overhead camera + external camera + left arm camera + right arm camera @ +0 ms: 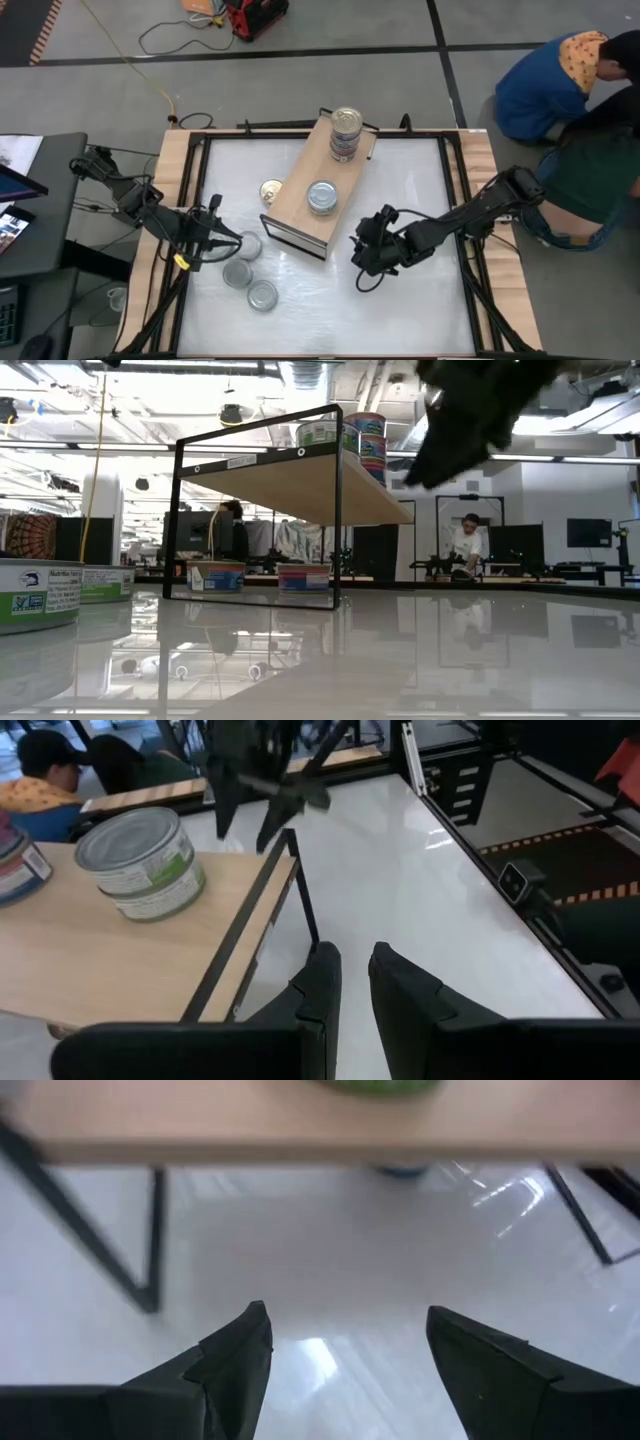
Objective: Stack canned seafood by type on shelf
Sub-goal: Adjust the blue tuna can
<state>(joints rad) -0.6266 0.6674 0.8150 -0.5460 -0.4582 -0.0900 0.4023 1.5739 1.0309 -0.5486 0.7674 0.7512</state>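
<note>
The loose tins (247,272) lay by the counter's left edge, just beside my left gripper (222,240), its jaws nearly closed and empty. The right gripper (362,252) hung open and empty past the shelf (300,200), so I judged the left arm nearer.

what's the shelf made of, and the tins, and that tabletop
Shelf: looks like light plywood, matt, pale grain, on a thin dark frame, probably metal. Tins: likely metal, shiny silver lids, paper labels around the sides. Tabletop: smooth glossy white, mirroring the room in the low view; material unclear.
</note>
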